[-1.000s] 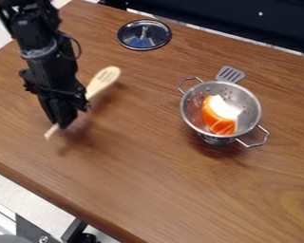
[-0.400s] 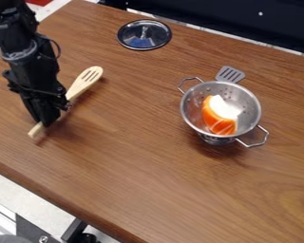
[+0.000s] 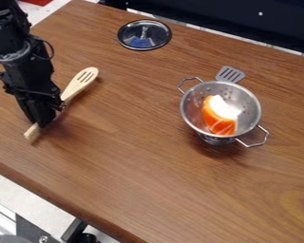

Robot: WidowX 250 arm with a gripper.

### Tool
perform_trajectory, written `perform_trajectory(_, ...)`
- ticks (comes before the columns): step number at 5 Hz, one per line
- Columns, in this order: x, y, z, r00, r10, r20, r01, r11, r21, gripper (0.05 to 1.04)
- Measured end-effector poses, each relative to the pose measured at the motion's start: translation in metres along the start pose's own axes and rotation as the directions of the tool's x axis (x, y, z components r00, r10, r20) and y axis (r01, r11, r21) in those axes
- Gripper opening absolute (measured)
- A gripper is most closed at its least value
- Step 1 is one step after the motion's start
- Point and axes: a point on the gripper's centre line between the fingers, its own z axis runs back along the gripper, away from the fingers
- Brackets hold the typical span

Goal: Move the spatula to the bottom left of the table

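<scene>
With its handle pinched in my gripper (image 3: 42,122), a wooden spatula (image 3: 76,86) slants across the left side of a brown table (image 3: 138,166), its slotted head toward the far side and its handle end pointing to the near left. Whether the whole length is clear of the wood, I cannot tell. The near left corner of the tabletop is the likely goal, and the table's near edge is what could spoil the delivery: if I carry on too far that way before letting go, the handle end would hang over and the spatula could tip to the floor. My hold is toward the handle end, leaving the broad head out on the long side, so a weak pinch could let the tool swivel or droop. Opening while it is raised could make it bounce or roll out of line; pressing too low could scrape the wood. On the right, a metal colander (image 3: 194,108) holding an orange and white piece (image 3: 219,117) stands well apart, an unlikely obstacle.
</scene>
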Motion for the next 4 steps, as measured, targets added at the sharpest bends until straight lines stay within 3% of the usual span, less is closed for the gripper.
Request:
perform_trajectory(1,-0.0005,-0.0012,-0.0024,0.999,0.045,-0.013,-0.045,0.999,0.000,0.099)
perform_trajectory(2,0.0015,-0.0018,-0.0014,0.999,0.039,-0.015,-0.039,0.999,0.006,0.265)
perform_trajectory(4,0.0022,-0.0037,0.0000,0.999,0.047,-0.022,-0.048,0.999,-0.003,0.834)
